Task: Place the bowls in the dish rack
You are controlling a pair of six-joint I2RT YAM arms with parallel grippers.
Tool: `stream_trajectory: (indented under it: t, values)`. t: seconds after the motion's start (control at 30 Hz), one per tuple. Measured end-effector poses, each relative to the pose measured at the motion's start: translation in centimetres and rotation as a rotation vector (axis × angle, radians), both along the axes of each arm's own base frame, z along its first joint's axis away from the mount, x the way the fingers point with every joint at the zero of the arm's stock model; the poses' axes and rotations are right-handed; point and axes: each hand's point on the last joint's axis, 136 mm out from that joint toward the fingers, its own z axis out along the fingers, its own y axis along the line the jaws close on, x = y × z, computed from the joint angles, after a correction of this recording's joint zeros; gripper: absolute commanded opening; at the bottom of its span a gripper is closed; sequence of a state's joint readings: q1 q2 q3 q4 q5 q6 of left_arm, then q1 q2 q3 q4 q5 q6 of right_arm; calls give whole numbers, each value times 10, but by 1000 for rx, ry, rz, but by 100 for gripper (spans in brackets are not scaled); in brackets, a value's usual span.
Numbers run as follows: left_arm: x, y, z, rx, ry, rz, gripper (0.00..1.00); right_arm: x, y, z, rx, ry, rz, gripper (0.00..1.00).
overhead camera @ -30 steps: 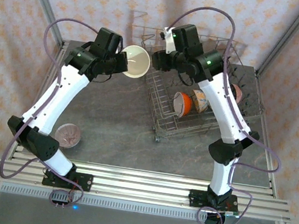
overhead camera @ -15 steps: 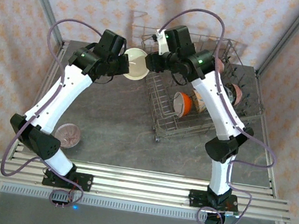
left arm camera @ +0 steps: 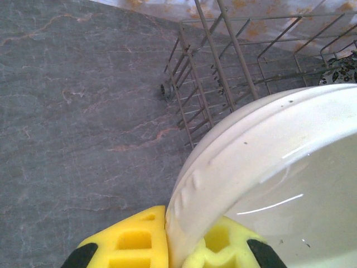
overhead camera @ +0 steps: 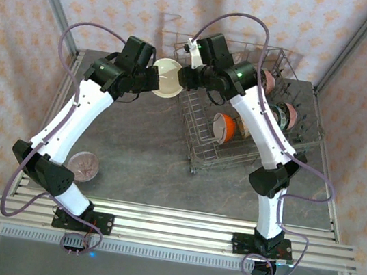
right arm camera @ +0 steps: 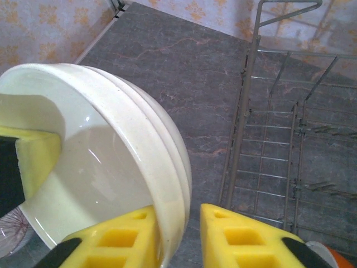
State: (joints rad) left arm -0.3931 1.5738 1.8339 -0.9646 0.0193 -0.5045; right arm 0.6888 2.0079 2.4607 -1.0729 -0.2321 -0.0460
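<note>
— Papered walls with small orange flowers are boxing in three sides, and a grey stone-look table is carrying everything. What are you seeing from above?

— Both arms are meeting at the far end, just left of the dish rack. The left gripper is clenching a white bowl and holding it by the rim, up off the table. The right gripper is sitting at the bowl's opposite rim.

— And the rack itself?

— It's standing on the right half of the table. An orange bowl is leaning among the tines, with other bowls beside and behind it. One patterned bowl is lying out on the table near the left arm's base, well apart from the rack.

— The left wrist camera?

— Two yellow fingers are pinching the white bowl's rim, one outside and one inside. A corner of the rack is showing just beyond the bowl.

— The right wrist camera?

— Its yellow fingers are straddling the rim. One is lying inside the bowl, while the other is standing outside with a gap showing between it and the wall. So that gripper is released, not gripping. The rack's wires are rising just to the right.
</note>
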Motion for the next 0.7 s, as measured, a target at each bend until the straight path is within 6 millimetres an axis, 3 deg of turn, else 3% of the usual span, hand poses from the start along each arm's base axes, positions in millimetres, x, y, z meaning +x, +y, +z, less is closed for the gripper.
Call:
stream_trajectory:
  t: [0.33,0.53,0.7]
  values:
    - [1,-4,-5,5,11,-6,0,6,0,-10,-34,-3,-31,26]
    - [0,-8,-5,5,13,-15,0,9,0,-13,-49,-12,-52,7]
    - [0,-10,-5,2,14,-16,0,13,-3,-15,-66,-18,-81,4]
